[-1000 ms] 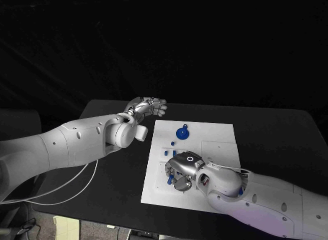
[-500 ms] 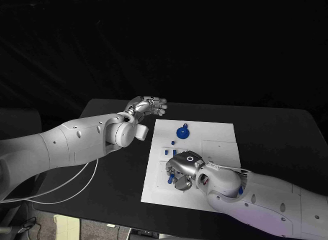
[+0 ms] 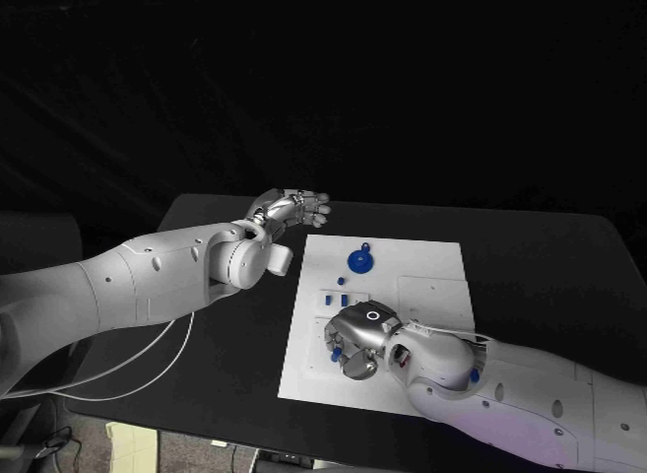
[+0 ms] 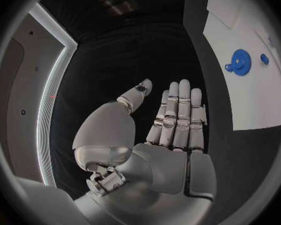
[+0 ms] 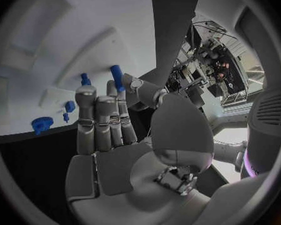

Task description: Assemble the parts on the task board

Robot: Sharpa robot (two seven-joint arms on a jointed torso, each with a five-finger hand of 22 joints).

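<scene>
There are no words, numbers, labels or brand names that can be read anywhere in these pictures. The task board (image 3: 422,271) has faint marks on its white top, but they are too small to read.

A matt white board (image 3: 416,286) is set on a matt black counter (image 3: 550,266); glossy silver metal fingers (image 4: 178,115) and blue plastic parts (image 3: 360,262) are seen.
</scene>
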